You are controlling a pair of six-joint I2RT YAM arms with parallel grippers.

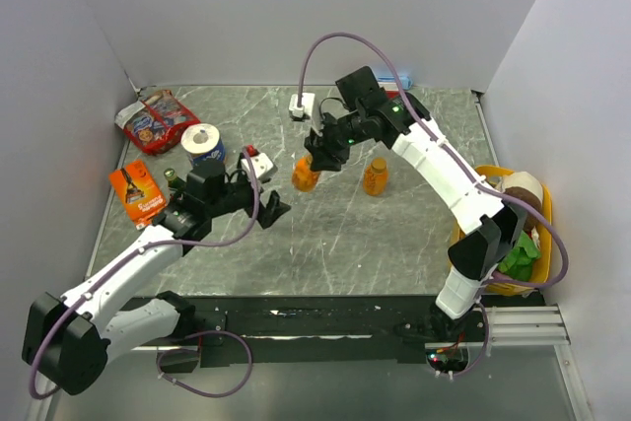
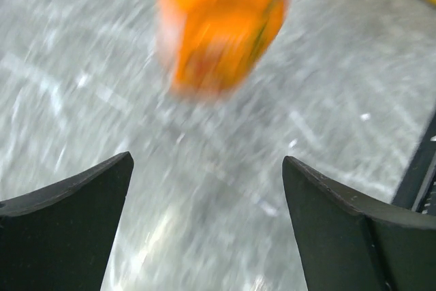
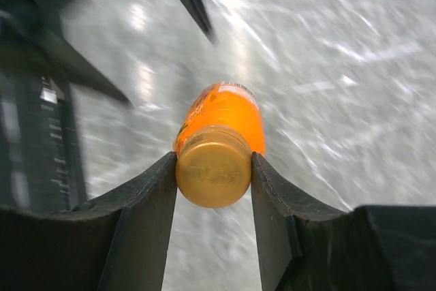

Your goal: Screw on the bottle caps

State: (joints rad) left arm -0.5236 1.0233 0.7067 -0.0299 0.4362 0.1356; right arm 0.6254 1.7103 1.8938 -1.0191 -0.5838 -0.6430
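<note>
Tool [image 3: 213, 172] of outstretched right arm [image 1: 435, 159] clamps cap [image 3: 213, 178].

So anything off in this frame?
Nothing spilled or broken. One bottle is pinched by its cap in the right fingers. The other bottle stands upright. The left fingers are open and empty.

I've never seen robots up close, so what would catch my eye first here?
The bright orange bottle in the middle of the table, its cap pinched in the right gripper. The left gripper points at it from nearby, jaws wide open and empty. A second orange bottle stands alone just right of it, and a yellow basket sits at the table's right edge.
</note>
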